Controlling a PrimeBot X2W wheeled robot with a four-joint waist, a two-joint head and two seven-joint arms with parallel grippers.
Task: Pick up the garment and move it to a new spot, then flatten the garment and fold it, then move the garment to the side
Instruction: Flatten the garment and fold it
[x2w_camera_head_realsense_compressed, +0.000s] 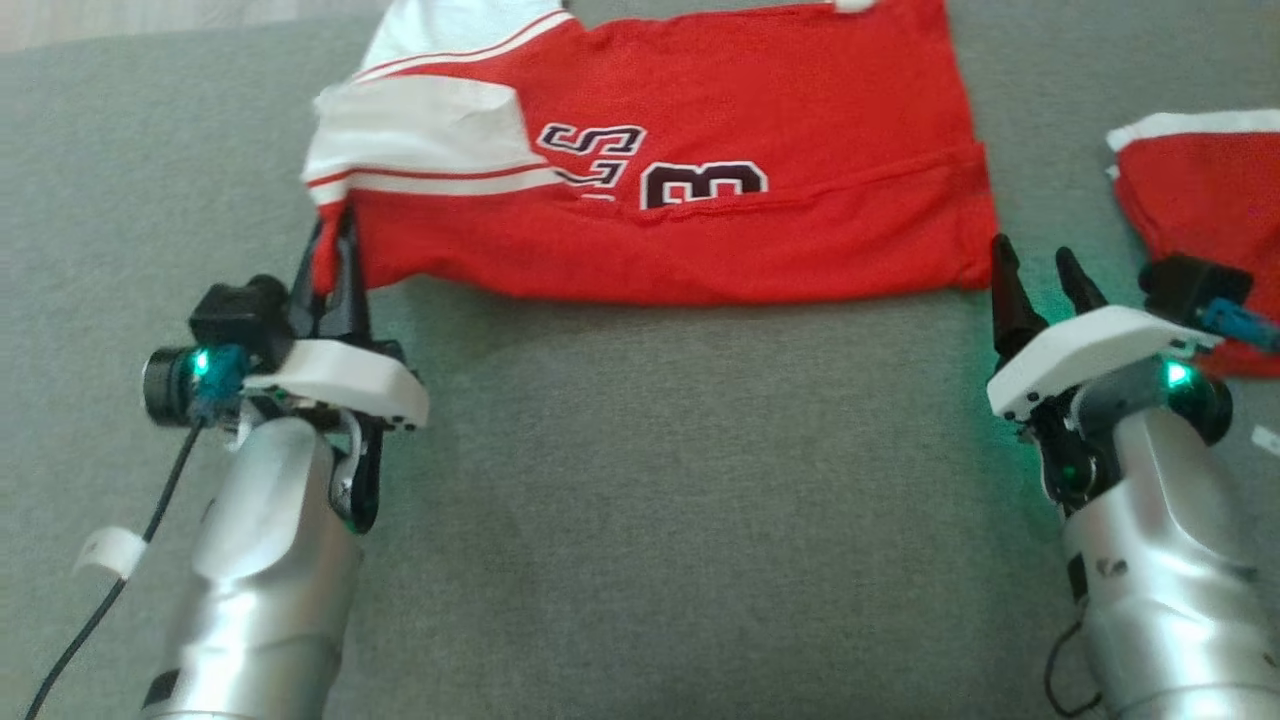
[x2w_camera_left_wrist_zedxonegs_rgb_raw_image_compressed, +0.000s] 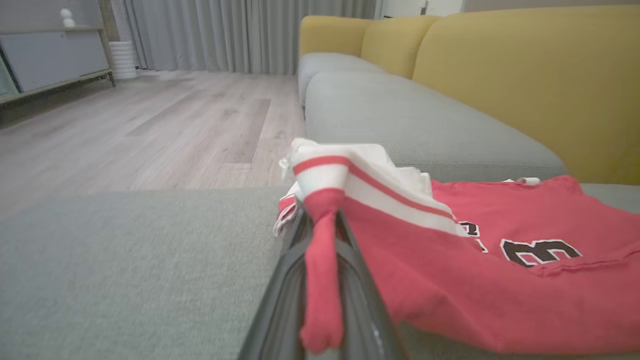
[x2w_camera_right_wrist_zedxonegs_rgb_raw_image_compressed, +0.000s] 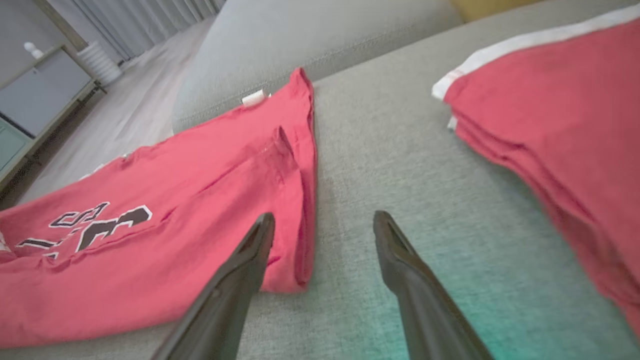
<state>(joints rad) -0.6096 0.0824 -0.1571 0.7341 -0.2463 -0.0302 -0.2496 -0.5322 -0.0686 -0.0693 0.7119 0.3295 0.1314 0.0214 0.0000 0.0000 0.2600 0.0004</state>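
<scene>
The red garment (x2w_camera_head_realsense_compressed: 700, 180) lies spread across the grey cushion (x2w_camera_head_realsense_compressed: 650, 500) at 12 o'clock in the head view, numbers showing, with a fold line running along its near half. At 9 o'clock the left gripper (x2w_camera_head_realsense_compressed: 335, 270) has its jaws pinched on the near-left corner. The left wrist view shows a twist of red cloth squeezed between the fingers, with the white striped sleeve bunched just beyond them.

At 3 o'clock the right gripper (x2w_camera_head_realsense_compressed: 1040, 270) has its fingers spread and holds nothing. In the right wrist view the near-right corner sits just beside its inner finger, though whether they touch I can't tell. A second red garment (x2w_camera_head_realsense_compressed: 1200, 190) lies at 2 o'clock, apart from the first.

This looks like light, limp knit with no stiffness at all. Lifted from one corner it would likely sag, twist and drag. It isn't fragile, but it creases readily. The sensible second hold, I'd say, is that near-right corner, where the layered hem gives the fingers some thickness to bite. With both corners held, the cloth should hang evenly.
</scene>
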